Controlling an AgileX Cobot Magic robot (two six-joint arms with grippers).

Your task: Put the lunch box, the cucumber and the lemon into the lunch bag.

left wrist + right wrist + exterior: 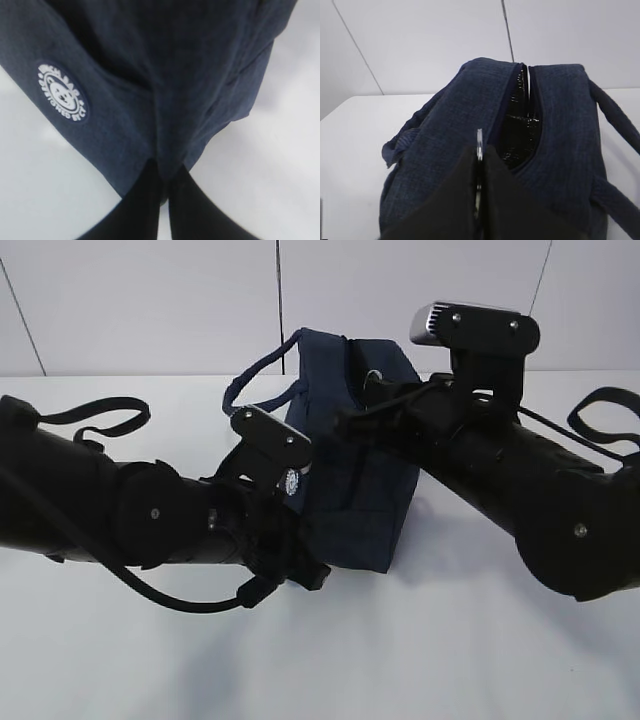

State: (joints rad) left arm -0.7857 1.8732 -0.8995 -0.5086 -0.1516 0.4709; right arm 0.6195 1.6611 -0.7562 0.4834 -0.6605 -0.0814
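1. While both arms crowd it, the lunch bag (360, 470) stands at the frame's centre on the white counter (450, 640).
2. Left hand (164, 192) is pinched closed on the bag's lower fabric corner.
3. Right hand (479, 175) is clamped on the silver ring pull (479, 144) beside the partly open zipper (522, 115); shiny black lining shows.
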